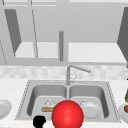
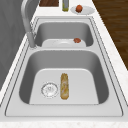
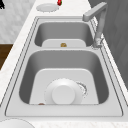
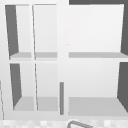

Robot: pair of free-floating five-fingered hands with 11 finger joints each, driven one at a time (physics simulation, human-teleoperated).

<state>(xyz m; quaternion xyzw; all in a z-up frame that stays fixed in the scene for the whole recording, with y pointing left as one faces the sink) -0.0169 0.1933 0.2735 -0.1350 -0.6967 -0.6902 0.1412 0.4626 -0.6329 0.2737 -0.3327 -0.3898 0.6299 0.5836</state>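
Bread loaf (image 1: pixel 47 109) is lying flat in the left basin (image 1: pixel 37 92), and I'm judging it light and crushable, best taken gently round its middle, while the left hand (image 1: pixel 39 121) is hovering by the front rim, its grasp unreadable to me.

- The left hand (image 1: pixel 39 121) shows low in the front view, left of centre, near the bottom edge.
- It is a compact dark shape; its finger pose cannot be told.
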